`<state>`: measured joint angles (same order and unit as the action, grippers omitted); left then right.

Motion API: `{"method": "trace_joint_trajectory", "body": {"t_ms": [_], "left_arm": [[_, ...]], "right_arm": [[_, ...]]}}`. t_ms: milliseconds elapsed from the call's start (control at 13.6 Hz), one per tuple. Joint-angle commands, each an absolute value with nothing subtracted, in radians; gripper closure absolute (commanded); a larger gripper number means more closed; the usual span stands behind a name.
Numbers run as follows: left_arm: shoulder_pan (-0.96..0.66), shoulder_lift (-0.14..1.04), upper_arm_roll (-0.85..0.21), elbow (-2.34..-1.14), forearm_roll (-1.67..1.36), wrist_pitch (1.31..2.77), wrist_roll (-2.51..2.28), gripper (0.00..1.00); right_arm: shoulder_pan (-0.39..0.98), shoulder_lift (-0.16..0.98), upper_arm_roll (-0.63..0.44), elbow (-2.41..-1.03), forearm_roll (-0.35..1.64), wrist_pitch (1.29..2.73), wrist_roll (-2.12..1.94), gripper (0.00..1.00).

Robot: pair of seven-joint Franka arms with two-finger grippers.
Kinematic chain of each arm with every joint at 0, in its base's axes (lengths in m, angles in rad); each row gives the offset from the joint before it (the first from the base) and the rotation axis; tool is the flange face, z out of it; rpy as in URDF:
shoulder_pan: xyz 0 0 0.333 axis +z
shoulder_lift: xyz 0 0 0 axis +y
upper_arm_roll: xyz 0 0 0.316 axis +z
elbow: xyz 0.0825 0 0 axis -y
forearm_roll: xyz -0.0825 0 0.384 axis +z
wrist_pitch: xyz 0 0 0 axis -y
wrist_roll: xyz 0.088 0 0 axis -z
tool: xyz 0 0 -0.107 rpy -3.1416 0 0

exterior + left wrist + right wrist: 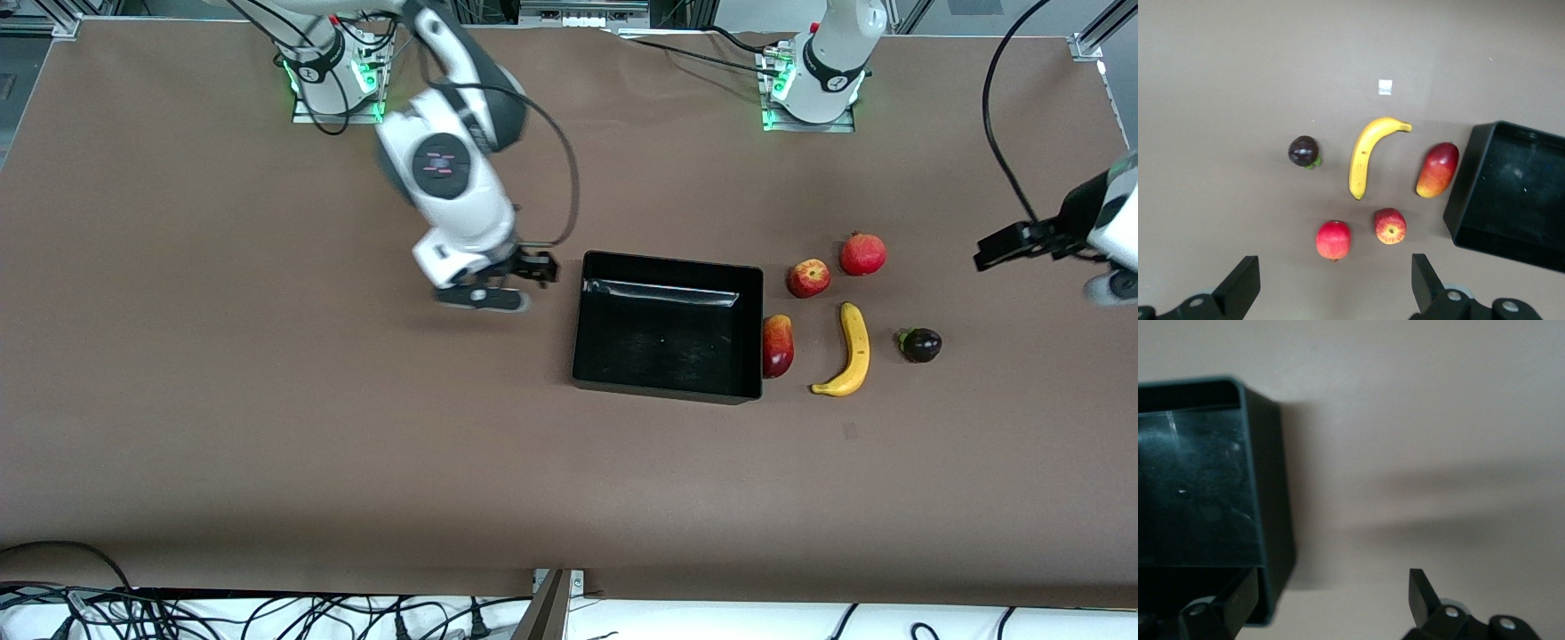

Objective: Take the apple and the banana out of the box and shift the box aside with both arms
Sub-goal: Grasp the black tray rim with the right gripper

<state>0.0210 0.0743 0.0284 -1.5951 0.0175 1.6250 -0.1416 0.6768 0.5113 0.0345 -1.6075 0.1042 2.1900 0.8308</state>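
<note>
A: One black box [667, 327] sits on the brown table [267, 427], open top, nothing inside it.

B: And the fruits? Count them for me.

A: Five, all on the table toward the left arm's end of the box. One mango [777, 346] lies touching the box wall. One banana [851, 352] curves just beside it. One dark purple fruit [920, 344] sits past the banana, apart from it. One apple [807, 278] and one pomegranate [862, 254] sit farther from the front camera than the other three, close together.

B: Claws?

A: Two. The left claw [1005, 246] hangs over bare table toward the left arm's end, clear of the fruit cluster, fingers [1241, 285] spread wide, nothing between them.

B: Its wrist view shows all five fruits?

A: All five, plus a corner of the box.

A: The right claw [520, 280] is well above the table, just beside the box wall at the right arm's end, spread wide too, gripping nothing.
</note>
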Motion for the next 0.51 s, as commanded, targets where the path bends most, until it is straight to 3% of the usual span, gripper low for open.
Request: {"method": "trace_joint_trajectory", "body": {"t_ms": [0,221,441], "left_arm": [[-0.002,-0.049,0.060,-1.843,0.034,1.822,-0.044,0.00],[0.026,-0.041,0.055,-1.836,0.023,1.813,0.113,0.00],[0.023,-0.038,0.043,-1.790,0.025,1.755,0.055,0.00]], "right_arm": [[0.757,0.587,0.021,-1.580,0.101,2.296,0.961,0.00],[0.824,0.669,0.014,-1.578,0.072,2.410,1.025,0.02],[0.830,0.709,0.014,-1.578,0.017,2.424,1.040,0.17]]}}
